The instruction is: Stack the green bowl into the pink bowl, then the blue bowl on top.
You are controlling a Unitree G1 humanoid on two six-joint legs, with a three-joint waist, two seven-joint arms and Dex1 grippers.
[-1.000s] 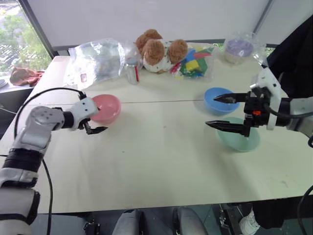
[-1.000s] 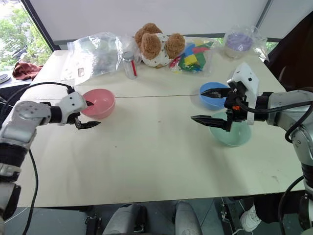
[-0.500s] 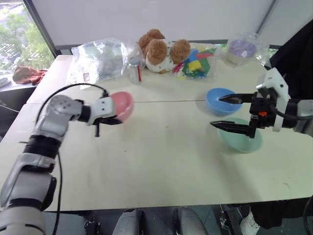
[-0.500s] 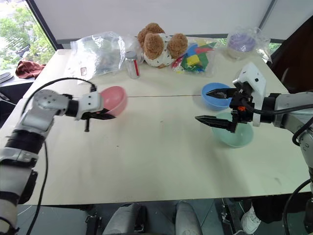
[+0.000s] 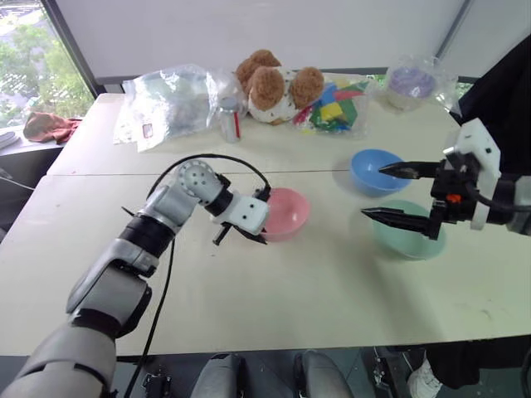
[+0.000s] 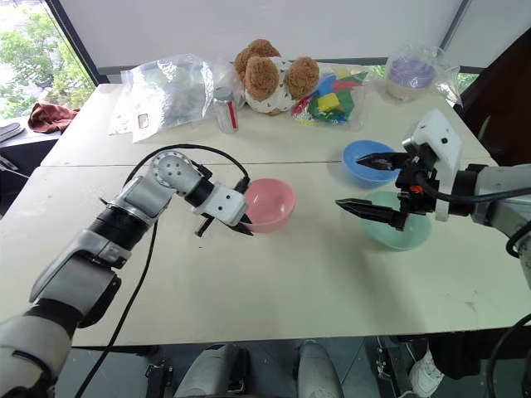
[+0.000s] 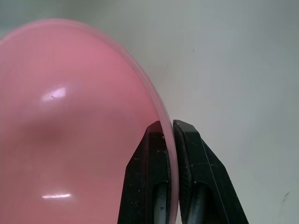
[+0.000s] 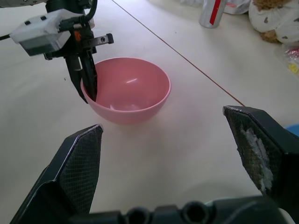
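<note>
A pale worktop (image 5: 274,290) carries three bowls. The left pincer (image 6: 224,222) is clenched on the near rim of the pink bowl (image 6: 270,202), one finger inside and one outside, with the bowl near the middle of the worktop. The right pincer (image 5: 397,194) hangs released, jaws wide, above the green bowl (image 5: 406,239), with the blue bowl (image 5: 375,168) just behind it (both bowls well apart from the pink one). To do this step well, set the pink bowl flat and upright, within easy reach of the right arm, then release without tipping it.
</note>
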